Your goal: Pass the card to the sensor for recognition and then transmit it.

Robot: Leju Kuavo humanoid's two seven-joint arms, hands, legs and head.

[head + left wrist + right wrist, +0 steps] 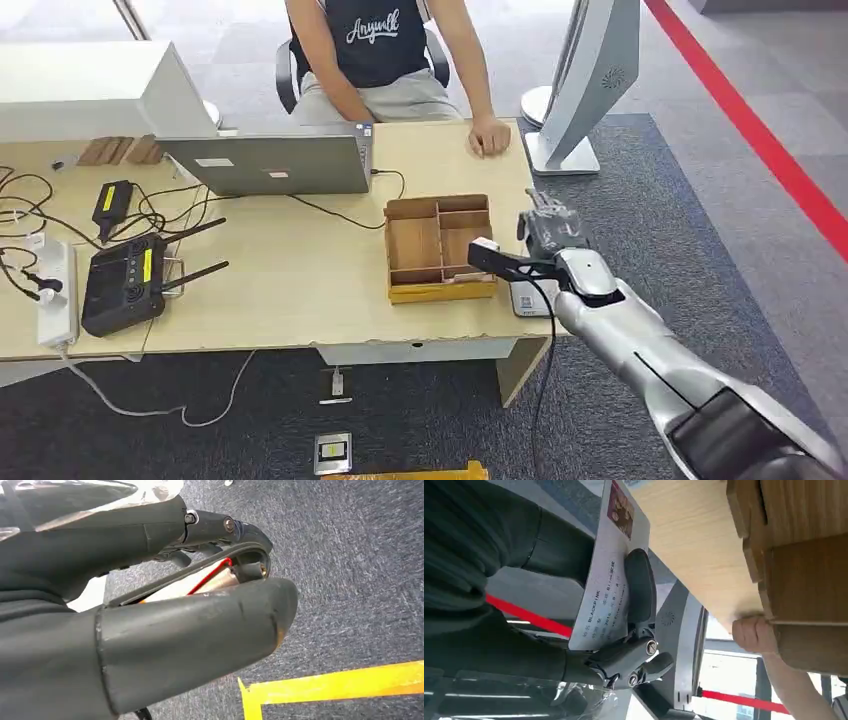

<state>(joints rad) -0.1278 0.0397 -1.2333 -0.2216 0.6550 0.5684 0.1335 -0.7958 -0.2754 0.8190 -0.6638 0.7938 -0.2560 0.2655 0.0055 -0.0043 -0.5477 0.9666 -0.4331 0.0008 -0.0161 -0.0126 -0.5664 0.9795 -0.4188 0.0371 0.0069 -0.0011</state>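
My right hand [541, 244] hovers over the table's right front corner, just right of the wooden box [440, 248]. It pinches a white printed card [605, 580] with a small photo at one end; a dark finger [640, 587] lies across its face. Below the hand, a flat white sensor pad [524, 297] rests at the table edge. My left hand [165, 630] hangs over grey carpet, its fingers open with nothing in them.
A person sits behind the table with one hand [489, 135] on its far right corner. A laptop [270, 162], a black controller [125, 283], a power strip and cables cover the left side. A white stand [585, 85] rises beyond the table's right end.
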